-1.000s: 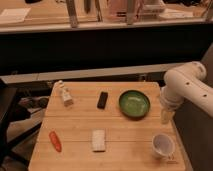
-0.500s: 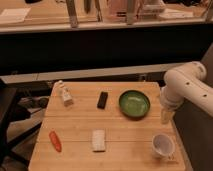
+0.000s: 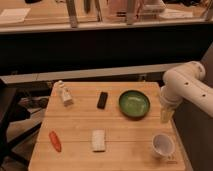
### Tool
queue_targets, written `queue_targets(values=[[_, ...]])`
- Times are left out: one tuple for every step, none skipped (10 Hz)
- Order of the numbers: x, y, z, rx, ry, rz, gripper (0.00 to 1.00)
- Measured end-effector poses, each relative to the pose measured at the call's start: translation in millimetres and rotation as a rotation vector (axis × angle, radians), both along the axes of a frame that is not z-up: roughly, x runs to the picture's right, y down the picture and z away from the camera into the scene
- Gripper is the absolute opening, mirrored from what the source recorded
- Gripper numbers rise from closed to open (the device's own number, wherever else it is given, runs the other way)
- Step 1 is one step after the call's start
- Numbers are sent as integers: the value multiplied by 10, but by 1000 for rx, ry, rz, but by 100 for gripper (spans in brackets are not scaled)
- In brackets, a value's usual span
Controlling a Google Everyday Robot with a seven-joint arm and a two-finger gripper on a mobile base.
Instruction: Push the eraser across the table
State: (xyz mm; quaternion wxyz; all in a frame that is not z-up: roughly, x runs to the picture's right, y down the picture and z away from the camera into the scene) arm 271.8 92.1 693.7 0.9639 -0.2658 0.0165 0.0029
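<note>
The eraser [image 3: 102, 100], a small flat black block, lies on the far middle of the light wooden table [image 3: 75, 132], just left of the green bowl [image 3: 134, 104]. My gripper [image 3: 166, 115] hangs at the table's right edge, pointing down from the white arm [image 3: 185, 87], right of the bowl and well apart from the eraser. It stands open and holds nothing.
A pale rectangular block [image 3: 98, 140] lies near the front middle and an orange carrot-like piece [image 3: 54, 141] at the front left. A small whitish figure [image 3: 63, 93] stands at the far left. At the front right, below the gripper, stands a white cup [image 3: 162, 145].
</note>
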Motion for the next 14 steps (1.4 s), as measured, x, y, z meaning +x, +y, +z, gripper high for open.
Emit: queue_targets(values=[[-91, -79, 67, 10, -10, -19, 80], [-233, -205, 167, 26, -26, -44, 80], [-309, -278, 230, 39, -37, -65, 80], [-337, -316, 266, 48, -44, -79, 80], [-419, -386, 331, 57, -54, -96, 80], [-515, -464, 405, 67, -66, -113, 80], [-570, -514, 450, 73, -73, -125, 80], [-620, -560, 500, 81, -84, -142, 80], [-721, -647, 579, 90, -102, -162, 80], [-780, -681, 620, 96, -113, -175, 80], [-806, -699, 640, 100, -119, -182, 80], [-878, -756, 727, 107, -133, -198, 80], [-921, -786, 772, 111, -141, -205, 80], [-942, -805, 808, 114, -146, -211, 80]])
